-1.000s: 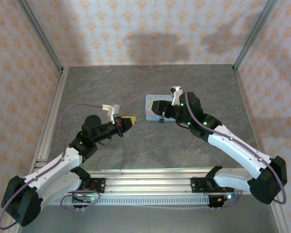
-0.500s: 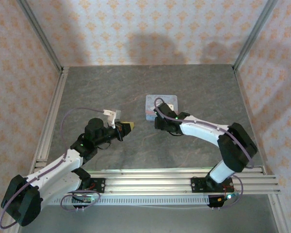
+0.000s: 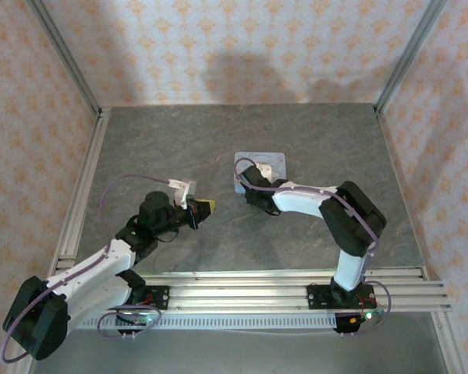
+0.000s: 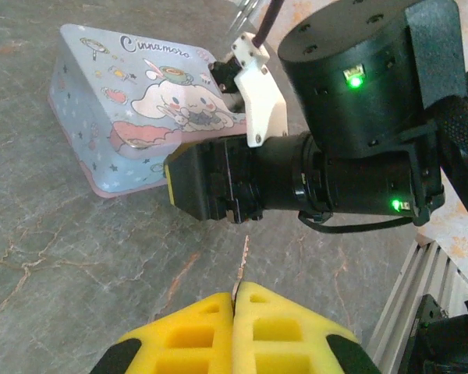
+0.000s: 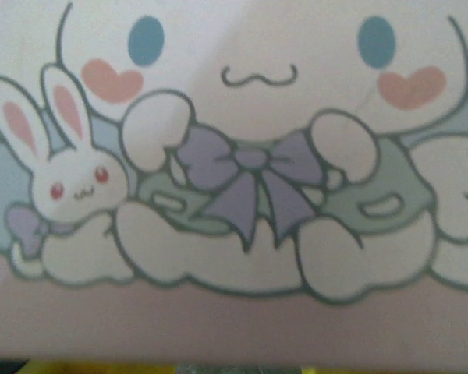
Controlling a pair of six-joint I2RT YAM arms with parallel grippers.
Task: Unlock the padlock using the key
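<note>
A pale-blue tin (image 4: pixel 132 132) with a cartoon lid stands near the middle of the grey counter (image 3: pixel 179 140). The right gripper (image 4: pixel 187 184) is just in front of the tin's near side, between the tin and the left gripper (image 4: pixel 235 291). Its black body and the wrist with green lights hide part of the tin from the left wrist camera. At the near edge of the counter runs a metal rail (image 3: pixel 242 284) that carries both arm bases.

The left gripper has its yellow pads pressed together on the key (image 4: pixel 243 261). The key is a thin pale sliver that stands out from between them and points toward the right gripper, without touching it.

One second ago the right arm reached to the tin from the right side, with the elbow far out. Now it is folded, and the forearm lies across the counter from the right. The left gripper has come a little nearer to its base and keeps its grip.

One second ago the padlock lay on the counter just at the near edge of the tin; this place is now covered by the right arm. The right gripper is partly apart. Its camera is very close to the lid, the drawing is blurred, and only a yellow strip shows at the bottom edge.
</note>
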